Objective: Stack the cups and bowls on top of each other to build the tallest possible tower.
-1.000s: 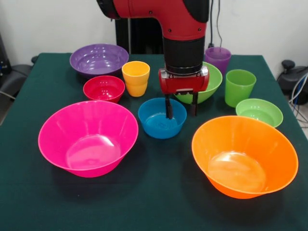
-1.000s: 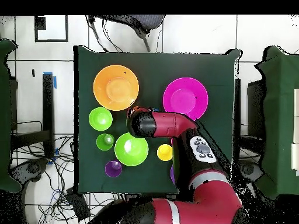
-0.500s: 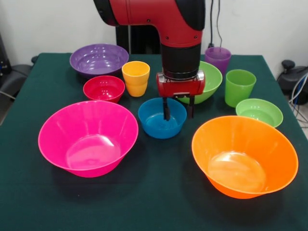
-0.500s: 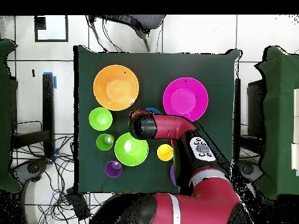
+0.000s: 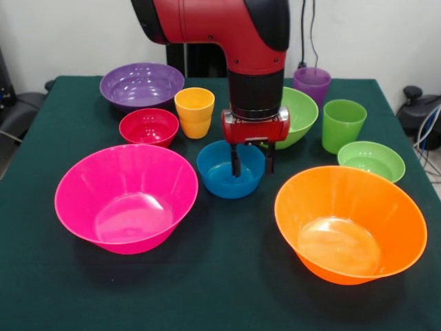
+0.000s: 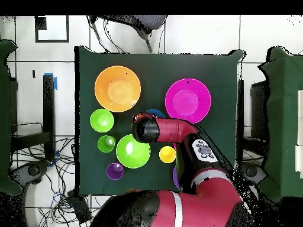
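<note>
Overhead: arm (image 6: 171, 131) hides red bowl; blue bowl (image 6: 155, 112) — mostly covered

A dark green cloth-covered table (image 5: 220, 296) is filling the front view beneath a pale wall (image 5: 69, 34), while overhead a white tiled floor (image 6: 195, 35) is surrounding it, with tangled cables (image 6: 56, 159) lying at 1 side and a chair base (image 6: 131, 22) showing beyond its far edge.

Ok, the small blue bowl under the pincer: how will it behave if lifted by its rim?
The blue bowl looks like thin glossy plastic, so probably light and slippery. The open pincer straddles its right rim, so a one-sided grip may let it tilt. Its rounded base could let it slide on the table.
</note>
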`<state>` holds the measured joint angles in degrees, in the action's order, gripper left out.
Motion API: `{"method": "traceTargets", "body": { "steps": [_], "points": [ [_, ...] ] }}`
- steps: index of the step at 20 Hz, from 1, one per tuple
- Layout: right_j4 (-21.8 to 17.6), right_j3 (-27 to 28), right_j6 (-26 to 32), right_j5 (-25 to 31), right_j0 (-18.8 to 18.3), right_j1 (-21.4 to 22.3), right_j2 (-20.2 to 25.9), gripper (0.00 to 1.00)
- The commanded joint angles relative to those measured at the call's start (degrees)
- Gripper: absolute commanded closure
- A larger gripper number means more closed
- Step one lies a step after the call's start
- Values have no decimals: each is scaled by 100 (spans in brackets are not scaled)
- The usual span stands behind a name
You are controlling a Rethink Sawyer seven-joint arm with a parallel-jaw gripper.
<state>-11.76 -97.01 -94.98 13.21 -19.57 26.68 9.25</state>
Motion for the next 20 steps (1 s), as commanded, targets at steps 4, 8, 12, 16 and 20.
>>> {"method": "traceTargets", "body": {
  "steps": [4, 8, 12, 16, 20],
  "points": [
    [-302, -198, -596, -404, 108, -316, 10, 0],
    [-298, -204, -575, -450, 109, -336, -5, 0],
    [-309, -228, -559, -499, 81, -348, 11, 0],
    [-317, -238, -567, -557, 80, -375, 1, 0],
    [-313, -235, -527, -538, -3, -381, 38, 0]
  ]
}}
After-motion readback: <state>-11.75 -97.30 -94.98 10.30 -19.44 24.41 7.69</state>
